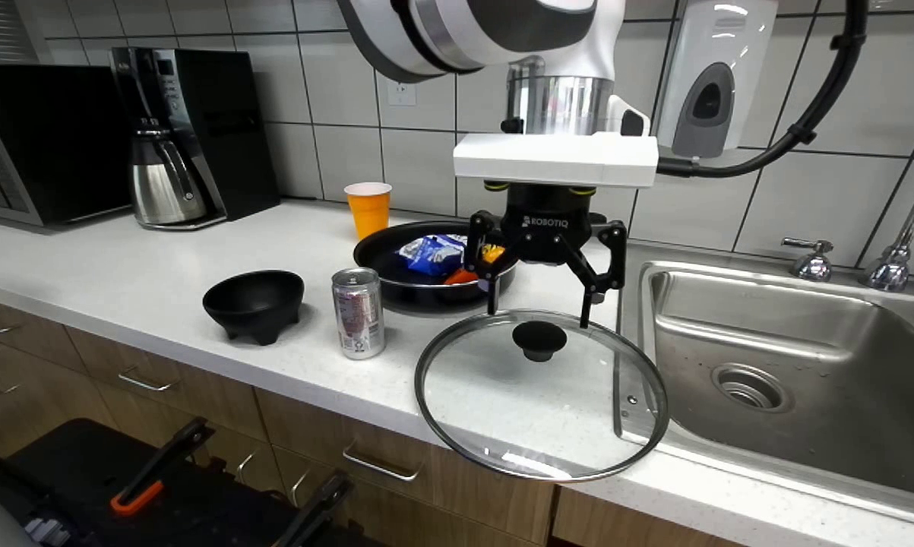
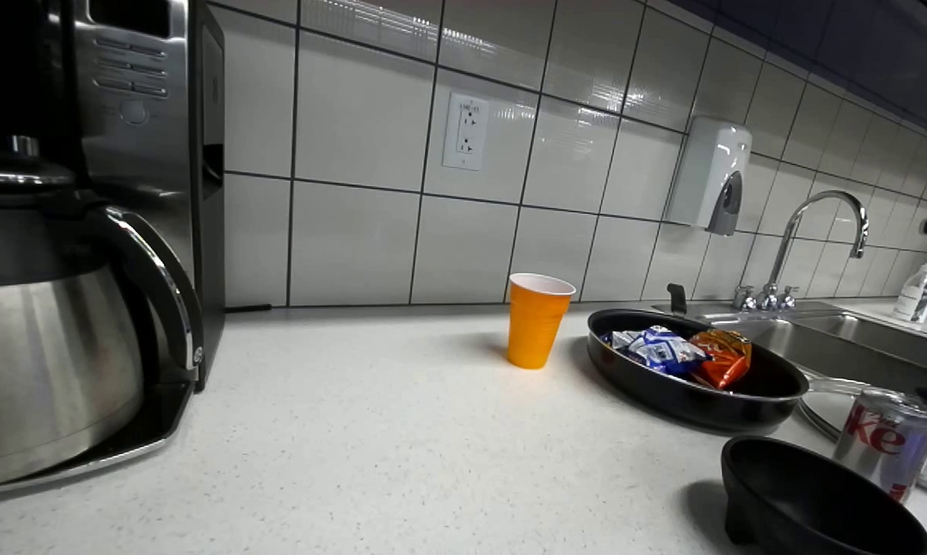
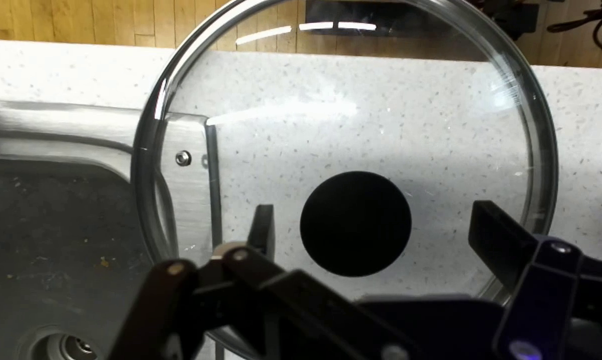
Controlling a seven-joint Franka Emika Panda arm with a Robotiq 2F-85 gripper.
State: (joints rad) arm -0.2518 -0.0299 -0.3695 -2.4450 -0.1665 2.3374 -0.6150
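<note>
Your gripper hangs empty over the lid, fingers parted wider than its knob, which stands up, apparently because it lies rim-down across counter and sink edge.

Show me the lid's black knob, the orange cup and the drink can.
Black knob (image 3: 356, 224), in the wrist view: centre of its round top.
Orange cup (image 2: 536, 327), in an exterior view: middle of its side.
Drink can (image 1: 358, 316), in an exterior view: middle of its side.
</note>
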